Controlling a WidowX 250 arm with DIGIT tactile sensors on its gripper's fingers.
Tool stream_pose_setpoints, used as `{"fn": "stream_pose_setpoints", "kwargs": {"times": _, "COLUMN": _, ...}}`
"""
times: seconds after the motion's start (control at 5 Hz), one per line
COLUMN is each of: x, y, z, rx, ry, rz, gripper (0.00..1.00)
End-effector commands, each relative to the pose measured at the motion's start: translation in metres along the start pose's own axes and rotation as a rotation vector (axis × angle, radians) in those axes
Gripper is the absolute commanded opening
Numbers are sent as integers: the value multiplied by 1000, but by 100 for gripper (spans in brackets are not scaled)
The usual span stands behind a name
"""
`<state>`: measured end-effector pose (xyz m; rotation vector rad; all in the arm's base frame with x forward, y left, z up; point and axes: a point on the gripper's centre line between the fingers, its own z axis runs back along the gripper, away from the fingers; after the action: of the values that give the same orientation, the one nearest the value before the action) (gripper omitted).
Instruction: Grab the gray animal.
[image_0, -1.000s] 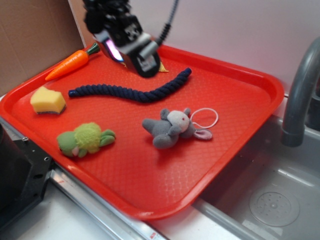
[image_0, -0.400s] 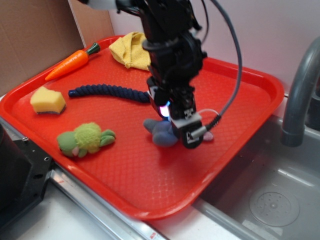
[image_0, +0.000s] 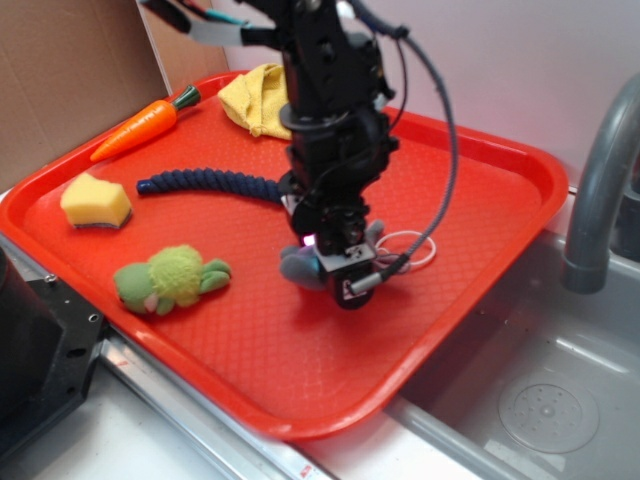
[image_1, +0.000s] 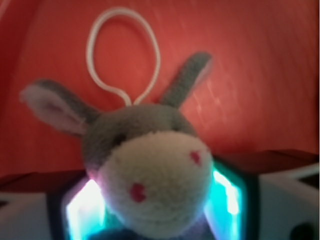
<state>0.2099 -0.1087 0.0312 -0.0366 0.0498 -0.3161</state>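
Gray animal (image_1: 150, 165), pink-lined ears, white loop, on red tray (image_0: 300, 370).

The gray animal (image_1: 150, 170) is a small plush toy with a darker gray head and a paler, fuzzy muzzle marked by two small pink-red dots. Two ears stick out from the head: one spread to the side showing a pale pinkish lining, the other pointing up and away, gray with a lighter edge. A thin white string loop (image_1: 123, 55) rises from the top of the head and lies flat on the red surface behind it. In the exterior view the gray animal (image_0: 297, 266) lies near the middle of the red surface, mostly hidden, with its gray rump showing and the string loop (image_0: 412, 246) trailing off beside it.
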Motion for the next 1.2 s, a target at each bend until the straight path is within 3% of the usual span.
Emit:
{"fn": "stream_pose_setpoints", "kwargs": {"times": 0.0, "x": -14, "y": 9, "z": 66, "rx": 29, "ry": -138, "rz": 44, "gripper": 0}}
{"fn": "stream_pose_setpoints", "kwargs": {"times": 0.2, "x": -37, "y": 19, "z": 114, "rx": 26, "ry": -239, "rz": 109, "gripper": 0}}
{"fn": "stream_pose_setpoints", "kwargs": {"times": 0.4, "x": -62, "y": 32, "z": 162, "rx": -26, "ry": -279, "rz": 227, "gripper": 0}}
{"fn": "stream_pose_setpoints", "kwargs": {"times": 0.6, "x": -71, "y": 52, "z": 181, "rx": -27, "ry": -297, "rz": 351, "gripper": 0}}
{"fn": "stream_pose_setpoints", "kwargs": {"times": 0.8, "x": -72, "y": 75, "z": 189, "rx": 55, "ry": -263, "rz": 464, "gripper": 0}}
{"fn": "stream_pose_setpoints", "kwargs": {"times": 1.0, "x": -76, "y": 87, "z": 193, "rx": 68, "ry": -281, "rz": 511, "gripper": 0}}
